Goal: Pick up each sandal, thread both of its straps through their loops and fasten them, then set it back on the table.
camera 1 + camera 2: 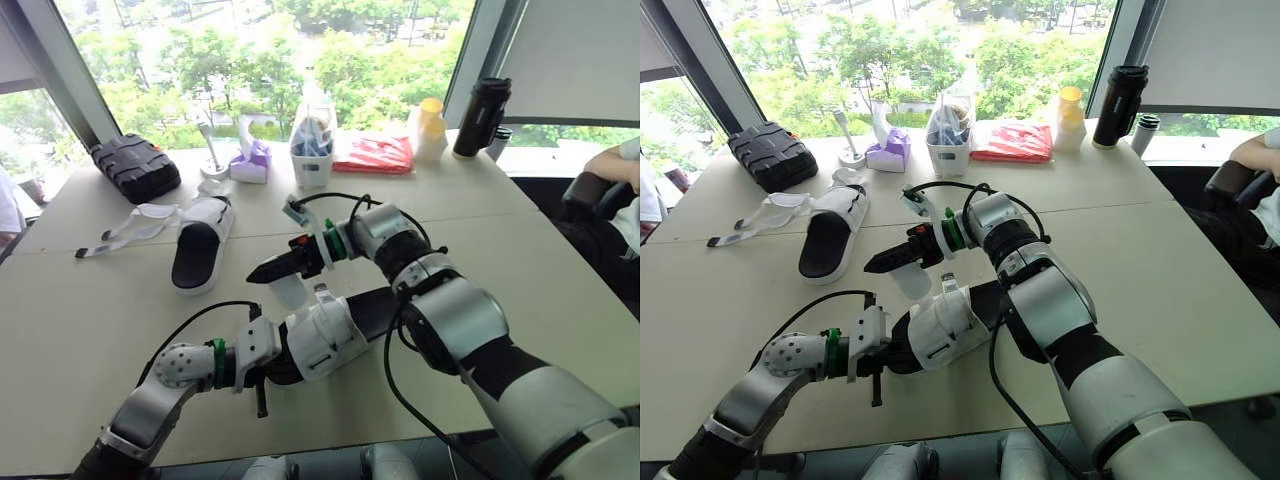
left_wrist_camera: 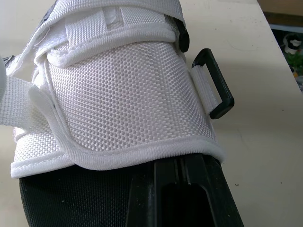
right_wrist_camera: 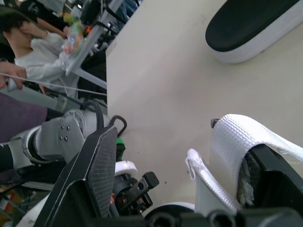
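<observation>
The near sandal point(image 1: 322, 338) is at the near middle of the table point(image 1: 90, 320), its white woven upper turned up and its black sole running off to the right. The left gripper point(image 1: 258, 368) is at the sandal's left end and appears clenched on the edge of its sole. In the left wrist view a black loop point(image 2: 215, 85) hangs from a short white tab at the side of the upper. Just beyond the sandal, the right gripper point(image 1: 262, 271) points left with its fingers spread apart. One white strap point(image 3: 232, 137) is draped over one finger point(image 3: 279, 175), while the other finger point(image 3: 102, 165) is bare. The second sandal point(image 1: 200, 243) lies flat on the table farther off to the left, its footbed uncovered, its loose white straps spread out on its left. Along the far edge by the window stand the containers. A black case point(image 1: 135, 165), shut, sits at the left. A purple tissue box point(image 1: 252, 162) has a white tissue sticking up out of it. A clear tub point(image 1: 312, 155) is stuffed with dark blue items that I cannot make out. A flat red packet point(image 1: 373, 153) lies to its right. Next comes a pale bottle point(image 1: 430, 128) with a yellow cap, then a black tumbler point(image 1: 481, 116) with its lid on.
</observation>
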Robot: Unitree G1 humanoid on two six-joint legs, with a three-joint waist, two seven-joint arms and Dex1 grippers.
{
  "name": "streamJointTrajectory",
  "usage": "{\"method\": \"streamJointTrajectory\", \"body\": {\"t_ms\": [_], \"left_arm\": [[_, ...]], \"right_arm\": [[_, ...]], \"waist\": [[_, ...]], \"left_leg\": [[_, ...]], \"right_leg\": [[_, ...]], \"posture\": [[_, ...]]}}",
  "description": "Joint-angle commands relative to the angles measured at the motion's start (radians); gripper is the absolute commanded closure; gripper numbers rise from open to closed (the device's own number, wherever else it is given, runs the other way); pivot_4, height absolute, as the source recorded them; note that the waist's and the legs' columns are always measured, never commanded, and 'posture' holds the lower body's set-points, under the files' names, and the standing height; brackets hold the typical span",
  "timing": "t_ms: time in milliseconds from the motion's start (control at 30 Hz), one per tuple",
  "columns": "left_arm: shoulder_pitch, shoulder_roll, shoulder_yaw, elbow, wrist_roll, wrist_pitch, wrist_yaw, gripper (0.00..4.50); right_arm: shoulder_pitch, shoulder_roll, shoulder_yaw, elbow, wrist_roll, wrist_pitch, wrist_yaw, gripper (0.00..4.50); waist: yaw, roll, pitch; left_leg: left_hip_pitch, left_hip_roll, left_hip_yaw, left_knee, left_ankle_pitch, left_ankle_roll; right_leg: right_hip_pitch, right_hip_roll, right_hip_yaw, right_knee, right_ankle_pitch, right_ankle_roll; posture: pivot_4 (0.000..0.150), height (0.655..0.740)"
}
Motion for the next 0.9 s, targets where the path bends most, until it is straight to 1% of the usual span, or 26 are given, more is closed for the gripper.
{"method": "streamJointTrajectory", "body": {"t_ms": [33, 300, 333, 400, 533, 567, 700, 767, 867, 900], "left_arm": [[0.027, 0.005, -0.044, 0.063, 0.068, 0.052, 0.033, 4.5], [0.025, 0.0, -0.051, 0.063, 0.071, 0.049, 0.035, 4.5], [0.024, 0.0, -0.051, 0.065, 0.071, 0.049, 0.034, 4.5], [0.021, 0.0, -0.051, 0.067, 0.071, 0.048, 0.033, 4.5], [0.018, -0.001, -0.052, 0.072, 0.072, 0.045, 0.032, 4.5], [0.016, -0.001, -0.052, 0.074, 0.073, 0.046, 0.031, 4.5], [0.01, -0.002, -0.053, 0.08, 0.071, 0.046, 0.029, 4.5], [0.007, -0.002, -0.054, 0.083, 0.071, 0.046, 0.028, 4.5], [0.004, -0.002, -0.054, 0.085, 0.07, 0.047, 0.027, 4.5], [0.004, -0.001, -0.054, 0.086, 0.069, 0.046, 0.026, 4.5]], "right_arm": [[-0.056, 0.017, -0.049, 0.005, 0.0, -0.012, -0.001, 1.11], [-0.084, 0.025, -0.121, 0.022, 0.002, -0.005, -0.021, 1.11], [-0.088, 0.027, -0.13, 0.024, 0.002, -0.006, -0.026, 1.33], [-0.096, 0.027, -0.149, 0.025, 0.005, -0.004, -0.031, 1.97], [-0.1, 0.021, -0.164, 0.018, 0.0, 0.0, -0.019, 4.06], [-0.099, 0.016, -0.162, 0.011, -0.002, 0.005, -0.008, 4.44], [-0.078, -0.022, -0.131, -0.069, -0.002, 0.061, 0.081, 4.44], [-0.025, -0.059, -0.085, -0.198, 0.001, 0.093, 0.139, 4.44], [0.059, -0.11, -0.034, -0.396, 0.024, 0.153, 0.18, 4.44], [0.101, -0.138, -0.021, -0.498, 0.045, 0.187, 0.188, 4.44]], "waist": [[0.0, 0.0, 0.0], [0.0, 0.0, 0.0], [0.0, 0.0, 0.0], [0.0, 0.0, 0.0], [0.0, 0.0, 0.0], [0.0, 0.0, 0.0], [0.001, 0.0, 0.0], [0.001, 0.0, 0.0], [0.001, 0.0, 0.0], [0.0, 0.0, 0.0]], "left_leg": [[0.0, 0.0, 0.0, 0.0, 0.0, 0.0], [0.0, 0.0, 0.0, 0.0, 0.0, 0.0], [0.0, 0.0, 0.0, 0.0, 0.0, 0.0], [0.0, 0.0, 0.0, 0.0, 0.0, 0.0], [0.0, 0.0, 0.0, 0.0, 0.0, 0.0], [0.0, 0.0, 0.0, 0.0, 0.0, 0.0], [0.0, 0.0, 0.0, 0.0, 0.0, 0.0], [0.0, -0.001, 0.001, 0.0, 0.0, 0.0], [0.0, -0.001, 0.0, 0.0, 0.0, 0.0], [0.0, -0.001, 0.0, 0.0, 0.0, 0.0]], "right_leg": [[0.0, 0.0, 0.0, 0.0, 0.0, 0.0], [0.0, 0.0, 0.0, 0.0, 0.0, 0.0], [0.0, 0.0, 0.0, 0.0, 0.0, 0.0], [0.0, 0.0, 0.0, 0.0, 0.0, 0.0], [0.0, 0.0, 0.0, 0.0, 0.0, 0.0], [0.0, 0.0, 0.0, 0.0, 0.0, 0.0], [0.0, 0.0, 0.0, 0.0, 0.0, 0.0], [0.0, 0.0, 0.0, 0.0, 0.0, 0.0], [0.001, 0.0, 0.0, 0.0, 0.0, 0.0], [0.001, 0.0, 0.0, 0.0, 0.0, 0.0]], "posture": [[0.15, 0.74], [0.15, 0.74], [0.15, 0.74], [0.15, 0.74], [0.15, 0.74], [0.15, 0.74], [0.15, 0.74], [0.15, 0.74], [0.15, 0.74], [0.15, 0.74]]}}
